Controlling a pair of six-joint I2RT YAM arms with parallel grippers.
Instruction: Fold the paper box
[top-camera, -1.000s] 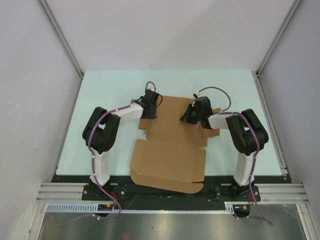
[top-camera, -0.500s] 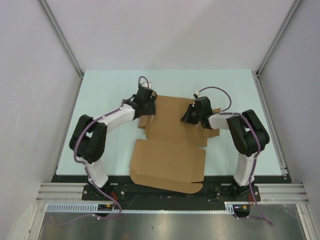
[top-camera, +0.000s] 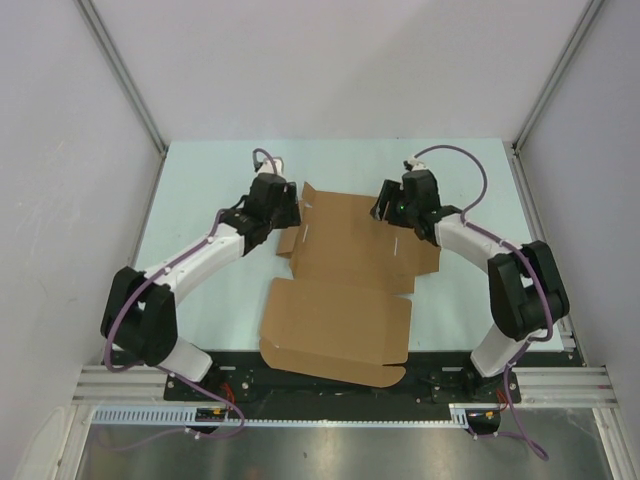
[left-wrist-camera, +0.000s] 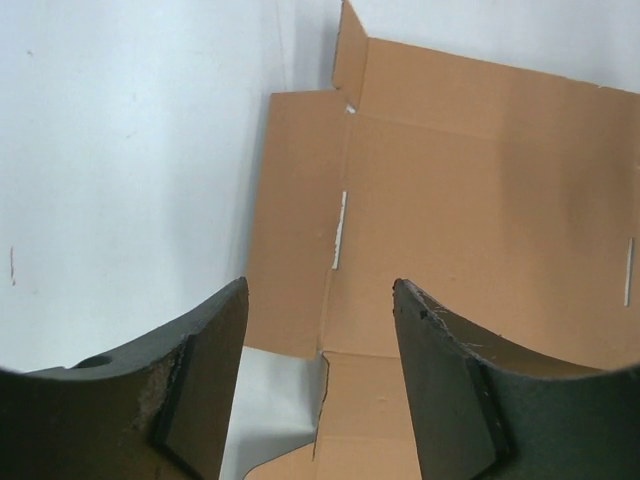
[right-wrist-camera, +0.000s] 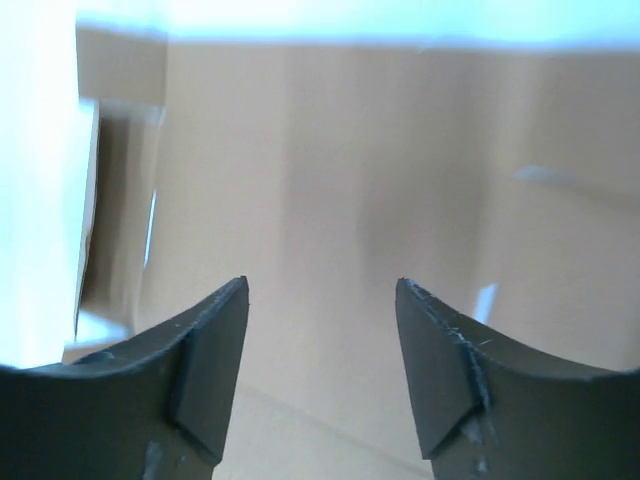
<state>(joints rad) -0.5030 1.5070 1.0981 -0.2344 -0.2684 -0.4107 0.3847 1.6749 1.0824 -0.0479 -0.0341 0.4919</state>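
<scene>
The paper box (top-camera: 350, 262) is a flat brown die-cut sheet on the pale green table (top-camera: 200, 180). Its near panel (top-camera: 335, 330) is bent up a little toward the arm bases. A small flap (top-camera: 306, 196) at the far left corner stands tilted up. My left gripper (top-camera: 280, 212) hovers open over the sheet's left edge; the left wrist view shows the side flap with its slit (left-wrist-camera: 340, 230) beyond the empty fingers (left-wrist-camera: 210, 340). My right gripper (top-camera: 395, 210) is open above the sheet's far right part, with only blurred cardboard (right-wrist-camera: 350, 180) between its fingers (right-wrist-camera: 215, 340).
White walls with aluminium posts (top-camera: 125, 75) enclose the table on three sides. A black base rail (top-camera: 320, 385) runs along the near edge under the arm bases. Bare table lies left (left-wrist-camera: 120, 150) and right (top-camera: 480, 190) of the sheet.
Both grippers have opened and let go of the sheet. The left arm swung out to the left and farther back; the right gripper rose and moved toward the far edge.
</scene>
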